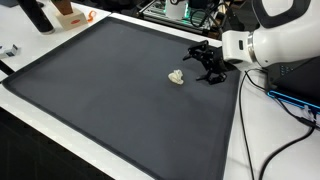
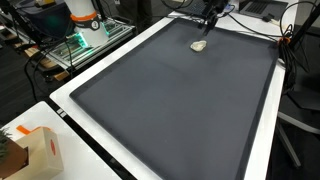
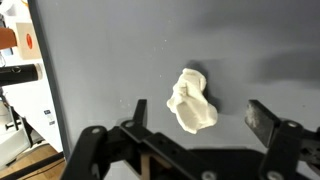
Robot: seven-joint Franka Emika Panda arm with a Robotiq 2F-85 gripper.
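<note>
hand (image 1: 200, 65) spread apart, at 2 o'clock of white lump (image 1: 177, 77) on counter (image 1: 100, 90); could prob. knock lump away w/ one finger if off-centre.

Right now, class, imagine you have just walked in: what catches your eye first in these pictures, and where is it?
A small white crumpled lump lies alone on the large dark grey mat. The white arm reaches in beside it, its black jaws open and not touching the lump. In the wrist view the lump sits just ahead of the gap between them.
</note>
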